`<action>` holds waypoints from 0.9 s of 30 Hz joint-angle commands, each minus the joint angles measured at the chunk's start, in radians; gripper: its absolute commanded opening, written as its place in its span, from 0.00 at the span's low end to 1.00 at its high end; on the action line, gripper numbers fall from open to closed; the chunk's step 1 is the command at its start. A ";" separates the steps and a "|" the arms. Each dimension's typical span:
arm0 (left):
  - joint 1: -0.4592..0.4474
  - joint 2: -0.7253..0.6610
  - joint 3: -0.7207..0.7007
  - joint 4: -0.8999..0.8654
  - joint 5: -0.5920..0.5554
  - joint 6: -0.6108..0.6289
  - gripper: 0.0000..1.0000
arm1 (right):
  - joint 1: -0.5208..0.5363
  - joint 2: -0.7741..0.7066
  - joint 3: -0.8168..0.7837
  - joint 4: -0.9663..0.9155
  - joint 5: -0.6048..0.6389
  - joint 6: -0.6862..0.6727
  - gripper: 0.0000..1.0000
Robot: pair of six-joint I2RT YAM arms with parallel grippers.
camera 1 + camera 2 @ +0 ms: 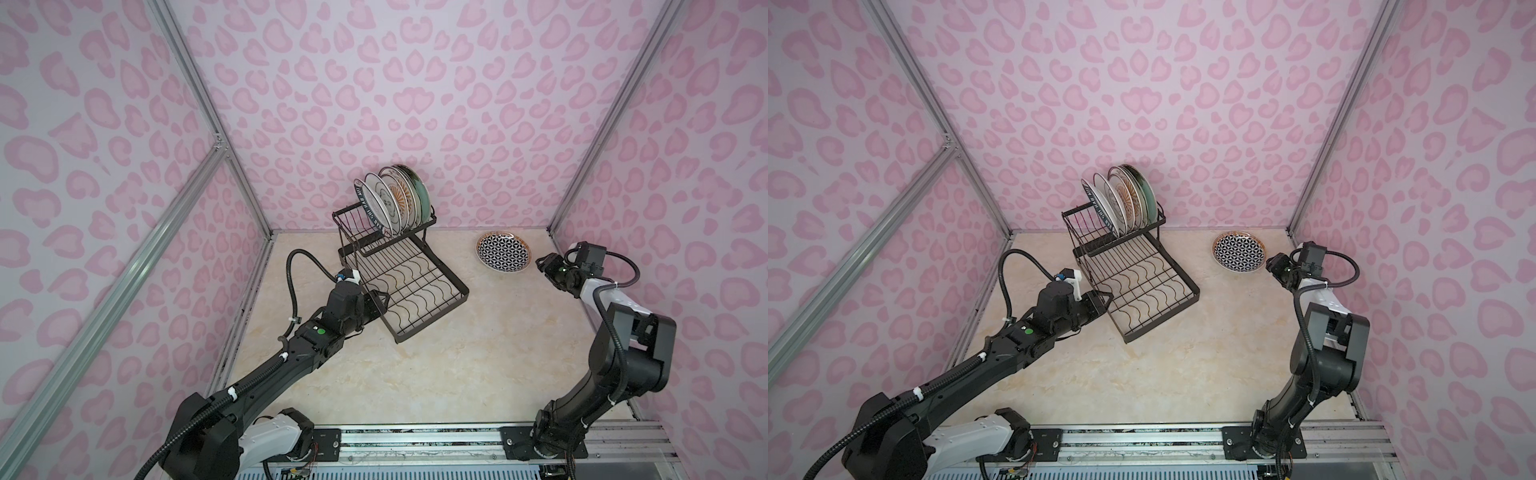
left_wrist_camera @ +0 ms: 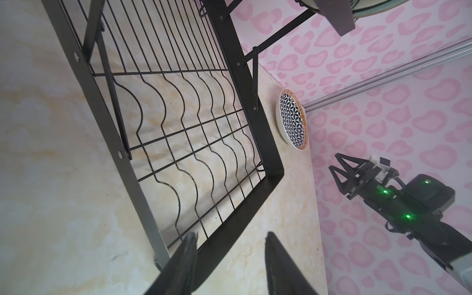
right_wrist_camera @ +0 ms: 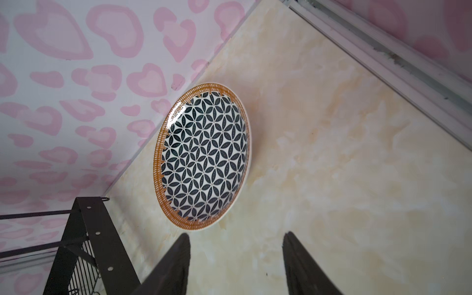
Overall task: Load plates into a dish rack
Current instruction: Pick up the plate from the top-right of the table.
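Fingers of the right arm [image 3: 176, 258] stand wide and empty, just short of the round black-and-white geometric ceramic plate [image 3: 204, 158] with an orange rim. It lies flat on the cream marbled table [image 1: 415, 374] near the back right corner, well apart from the black wire two-tier dish rack [image 1: 434, 312]. The left fingers [image 2: 278, 258] stand apart well above the rack's lower tier. Other plates [image 1: 392, 199] stand on edge in its upper basket. That plate looks heavy, stiff, glaze-slick and chippable; I'd pinch its raised near rim.
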State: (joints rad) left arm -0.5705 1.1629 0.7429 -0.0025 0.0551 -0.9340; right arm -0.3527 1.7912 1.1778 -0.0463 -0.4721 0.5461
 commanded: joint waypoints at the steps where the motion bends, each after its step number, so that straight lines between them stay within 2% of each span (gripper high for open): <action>1: 0.000 -0.015 0.016 -0.009 -0.025 0.014 0.46 | 0.000 0.099 0.068 0.037 -0.084 0.045 0.59; 6: 0.000 -0.031 0.012 -0.028 -0.038 0.019 0.47 | 0.006 0.254 0.192 0.013 -0.081 0.054 0.58; 12: 0.000 -0.044 0.010 -0.047 -0.050 0.024 0.47 | 0.019 0.358 0.288 -0.028 -0.058 0.046 0.57; 20: 0.000 -0.055 0.011 -0.065 -0.056 0.026 0.47 | 0.059 0.470 0.423 -0.103 -0.015 0.019 0.54; 27: 0.000 -0.071 -0.004 -0.089 -0.066 0.023 0.47 | 0.080 0.503 0.460 -0.109 -0.007 0.025 0.53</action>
State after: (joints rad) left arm -0.5705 1.1027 0.7433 -0.0818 0.0029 -0.9161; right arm -0.2779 2.2742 1.6302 -0.1383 -0.4942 0.5789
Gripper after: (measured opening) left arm 0.469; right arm 0.528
